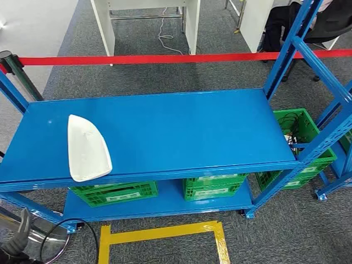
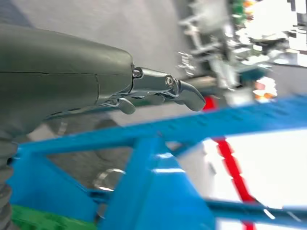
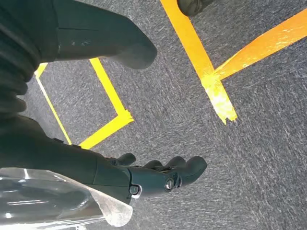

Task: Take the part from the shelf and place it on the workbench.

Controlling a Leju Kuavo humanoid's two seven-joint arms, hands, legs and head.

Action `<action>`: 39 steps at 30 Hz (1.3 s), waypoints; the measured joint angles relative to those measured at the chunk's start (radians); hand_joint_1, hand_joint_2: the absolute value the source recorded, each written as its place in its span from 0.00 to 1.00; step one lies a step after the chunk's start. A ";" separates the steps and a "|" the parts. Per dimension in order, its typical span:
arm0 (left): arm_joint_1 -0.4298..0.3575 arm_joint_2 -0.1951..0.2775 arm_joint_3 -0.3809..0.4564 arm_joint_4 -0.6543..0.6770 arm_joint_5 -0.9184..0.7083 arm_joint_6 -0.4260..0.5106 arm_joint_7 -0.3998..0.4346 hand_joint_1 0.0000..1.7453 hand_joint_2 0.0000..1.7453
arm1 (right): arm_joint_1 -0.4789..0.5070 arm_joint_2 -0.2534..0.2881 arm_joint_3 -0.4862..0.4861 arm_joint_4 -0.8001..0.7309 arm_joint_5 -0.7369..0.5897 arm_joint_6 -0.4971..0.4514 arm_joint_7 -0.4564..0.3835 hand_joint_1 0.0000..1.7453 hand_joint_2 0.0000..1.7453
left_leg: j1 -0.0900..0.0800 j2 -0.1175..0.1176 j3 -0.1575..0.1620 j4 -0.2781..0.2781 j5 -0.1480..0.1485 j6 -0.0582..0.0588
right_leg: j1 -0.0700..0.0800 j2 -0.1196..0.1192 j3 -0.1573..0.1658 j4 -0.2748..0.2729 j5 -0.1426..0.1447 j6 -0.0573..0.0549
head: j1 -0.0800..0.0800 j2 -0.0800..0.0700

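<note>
The white part (image 1: 87,148), a smooth curved shell with one pointed end, lies on the left of the blue shelf top (image 1: 174,132), close to its front edge. My left hand (image 1: 18,234) is low at the near left corner, below the shelf level and well short of the part. In the left wrist view the left hand (image 2: 108,81) is stretched out with its fingers (image 2: 183,93) extended, holding nothing, beside blue shelf beams. My right hand (image 3: 152,175) hangs over the grey carpet, fingers loosely extended and holding nothing.
Green crates (image 1: 116,193) stand on the lower shelf level and another (image 1: 301,137) at the right. Blue uprights (image 1: 290,49) rise at the right end. A red barrier tape (image 1: 166,58) crosses behind. Yellow floor tape (image 1: 166,231) marks the carpet. A seated person (image 1: 286,22) is at the far right.
</note>
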 joint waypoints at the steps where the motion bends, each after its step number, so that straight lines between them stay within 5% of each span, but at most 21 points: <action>1: 0.003 0.000 -0.012 -0.010 -0.011 0.004 -0.001 0.00 1.00 | -0.001 0.001 -0.001 0.001 0.004 -0.001 0.000 0.00 1.00 | 0.000 0.000 0.000 0.000 0.000 0.000 | 0.000 0.000 0.000 0.000 0.000 0.000 | 0.000 0.000; 13: 0.049 0.023 -0.227 -0.152 -0.193 0.069 -0.016 0.00 1.00 | -0.006 0.008 -0.031 0.004 0.080 -0.011 0.000 0.00 1.00 | 0.000 0.000 0.000 0.000 0.000 0.000 | 0.000 0.000 -0.001 0.000 0.000 0.000 | 0.000 0.000; 25: 0.049 0.124 -0.504 -0.140 -0.460 0.109 -0.016 0.00 1.00 | -0.013 0.010 -0.067 0.008 0.202 -0.005 -0.008 0.00 1.00 | -0.001 0.000 -0.001 0.000 0.000 0.000 | 0.000 0.000 -0.001 0.000 0.000 0.000 | 0.000 0.000; 33: 0.025 0.189 -0.621 -0.078 -0.597 0.079 0.030 0.00 1.00 | -0.017 0.010 -0.075 0.011 0.264 0.016 -0.018 0.00 1.00 | -0.001 0.000 -0.001 0.000 0.000 0.000 | 0.000 0.000 -0.001 0.000 0.000 0.000 | 0.000 0.000; 39: -0.047 0.232 -0.657 0.024 -0.692 0.011 0.147 0.00 1.00 | -0.023 0.010 -0.074 0.012 0.311 0.047 -0.017 0.00 1.00 | -0.001 0.000 -0.001 0.000 0.000 0.000 | 0.000 0.000 -0.001 0.000 0.001 0.000 | 0.000 0.000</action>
